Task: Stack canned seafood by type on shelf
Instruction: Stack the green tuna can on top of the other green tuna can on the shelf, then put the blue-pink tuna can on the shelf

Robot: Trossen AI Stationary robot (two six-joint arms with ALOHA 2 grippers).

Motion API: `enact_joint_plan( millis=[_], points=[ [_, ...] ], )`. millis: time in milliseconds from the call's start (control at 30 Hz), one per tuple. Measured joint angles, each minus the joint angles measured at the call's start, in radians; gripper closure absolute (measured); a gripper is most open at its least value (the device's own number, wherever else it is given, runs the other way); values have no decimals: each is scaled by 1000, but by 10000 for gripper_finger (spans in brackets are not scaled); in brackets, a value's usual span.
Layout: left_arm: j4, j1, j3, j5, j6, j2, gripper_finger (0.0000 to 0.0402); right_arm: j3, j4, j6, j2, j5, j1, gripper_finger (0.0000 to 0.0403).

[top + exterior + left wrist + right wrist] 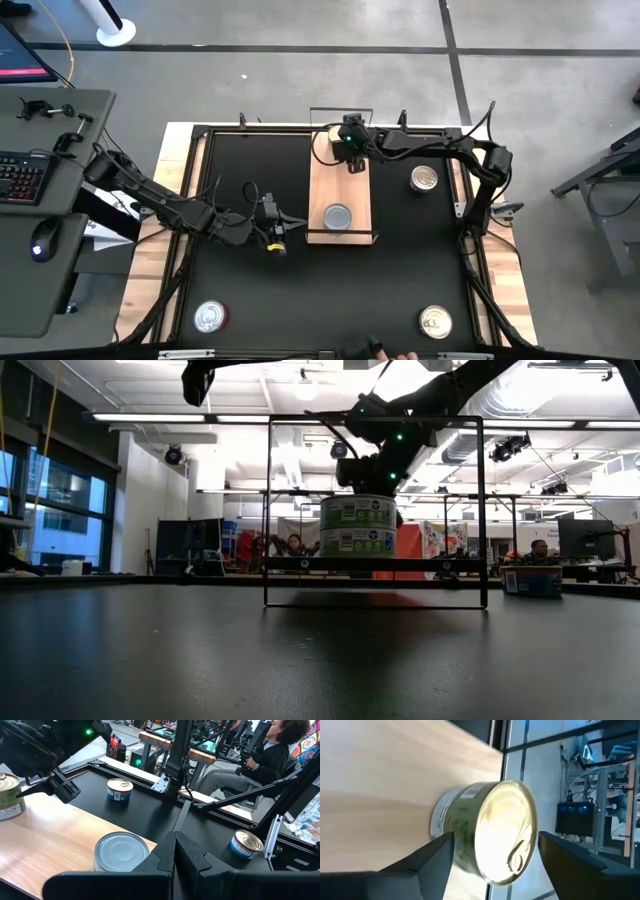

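The shelf [345, 185] is a light-wood plank with black wire rails. At its far end two green-labelled, gold-lidded tins [357, 526] stand stacked. My right gripper [492, 852] is open above this stack, its fingers on either side of the top tin [495, 832]. A silver-lidded tin [338, 216] sits on another tin at the plank's near end, also seen in the left wrist view [121, 851]. My left gripper [296, 222] is shut, hovering just left of the plank beside that tin. My right gripper straddles the top gold-lidded tin of the stack from above, one finger [437, 852] close against the tin's labelled side and the other finger [570, 862] with a thin gap to the lid's rim. I cannot tell whether it touches the tin.
Three more tins stand on the black tabletop: one right of the plank [425, 179], one near left [209, 318], one near right [435, 321]. The wire rail [375, 510] frames the plank's end. A seated person [260, 755] is beyond the table's right side.
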Motion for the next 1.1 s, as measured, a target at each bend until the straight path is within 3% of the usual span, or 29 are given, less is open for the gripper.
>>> enact_joint_plan(
  millis=[300,467,567,700,900,1100],
  points=[
    [-1,0,0,1,1,-4,401,27,-44,3,0,48,38,121],
    [-32,0,0,52,0,-90,401,148,-267,151,0,50,66,121],
    [-90,2,0,58,-30,-185,401,257,-470,319,-1,-40,81,121],
    [-187,2,0,66,16,-305,402,377,-687,529,-1,-290,83,121],
    [-277,10,1,66,45,-395,401,452,-949,577,-4,-663,88,121],
    [-331,11,1,73,45,-400,401,347,-1039,689,-111,-689,113,121]
  ],
)
